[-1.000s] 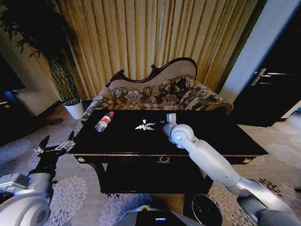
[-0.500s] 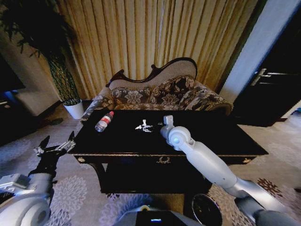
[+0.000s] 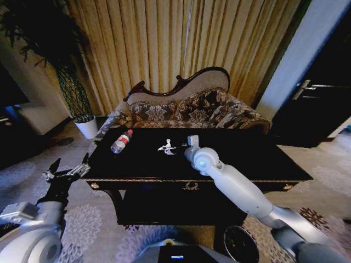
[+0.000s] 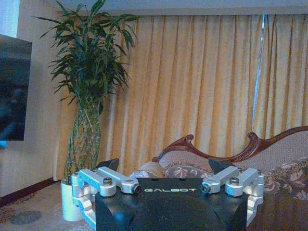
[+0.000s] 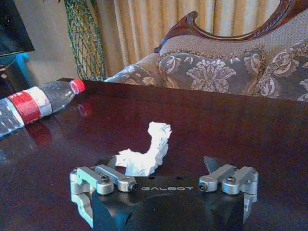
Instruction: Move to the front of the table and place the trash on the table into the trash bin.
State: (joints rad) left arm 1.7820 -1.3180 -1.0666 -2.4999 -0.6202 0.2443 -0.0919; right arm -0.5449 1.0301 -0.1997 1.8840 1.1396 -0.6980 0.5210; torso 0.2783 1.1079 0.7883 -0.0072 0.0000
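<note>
Across the back from 10 to 1 o'clock, long pleated golden-yellow curtains (image 3: 181, 49) hanging to the floor. In front of them at 12 o'clock, a carved dark-wood sofa with grey floral upholstery (image 3: 184, 107). At 10 o'clock, a tall leafy green plant with a woven stem (image 3: 52, 52) standing in a white round pot (image 3: 88, 127), against a pale wall (image 3: 38, 118). At 2 o'clock, a pale wall column (image 3: 299, 60) just beside a dark door with a metal lever handle (image 3: 323, 101). Underfoot, a grey carpet with pale floral medallions (image 3: 88, 224). Warm, dim light.
</note>
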